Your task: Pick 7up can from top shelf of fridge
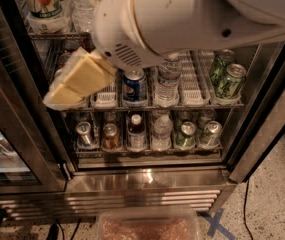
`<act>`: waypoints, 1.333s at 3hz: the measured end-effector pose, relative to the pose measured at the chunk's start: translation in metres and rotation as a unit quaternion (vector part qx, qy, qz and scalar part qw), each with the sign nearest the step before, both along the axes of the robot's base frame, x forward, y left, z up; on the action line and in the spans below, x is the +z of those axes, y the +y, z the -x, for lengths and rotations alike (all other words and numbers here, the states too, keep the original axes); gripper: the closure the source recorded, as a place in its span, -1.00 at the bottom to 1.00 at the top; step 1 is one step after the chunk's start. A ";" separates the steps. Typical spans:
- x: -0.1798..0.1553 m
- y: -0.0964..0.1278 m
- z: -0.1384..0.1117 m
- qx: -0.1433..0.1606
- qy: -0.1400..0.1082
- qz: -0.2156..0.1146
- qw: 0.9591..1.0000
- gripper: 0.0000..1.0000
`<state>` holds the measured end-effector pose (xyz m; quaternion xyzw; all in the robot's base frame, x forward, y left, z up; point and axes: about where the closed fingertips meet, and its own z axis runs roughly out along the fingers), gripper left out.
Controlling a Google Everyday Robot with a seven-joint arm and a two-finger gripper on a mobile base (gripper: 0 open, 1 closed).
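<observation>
Fridge (147, 184) w/ 7up can (44, 4) cropped top-left; tool (62, 93) left of Pepsi can (134, 84), grip state unclear.

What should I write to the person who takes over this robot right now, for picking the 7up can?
Gripper: in front of the left side of the fridge, below the top shelf; no can in it.
7up can: stands on the top shelf, far left, above the gripper.
Done: nothing grasped yet.
Left: raise the gripper to the can, grasp it, take it out.
</observation>
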<state>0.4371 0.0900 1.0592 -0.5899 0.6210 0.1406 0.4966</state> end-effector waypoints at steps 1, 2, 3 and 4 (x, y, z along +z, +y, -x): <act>0.017 0.028 -0.008 0.016 -0.012 -0.044 0.999 -1.00; 0.027 0.033 0.000 0.019 -0.023 -0.043 0.999 -1.00; 0.017 0.054 0.003 0.017 -0.022 -0.069 0.997 -1.00; -0.001 0.082 -0.012 -0.006 -0.015 -0.110 0.994 -1.00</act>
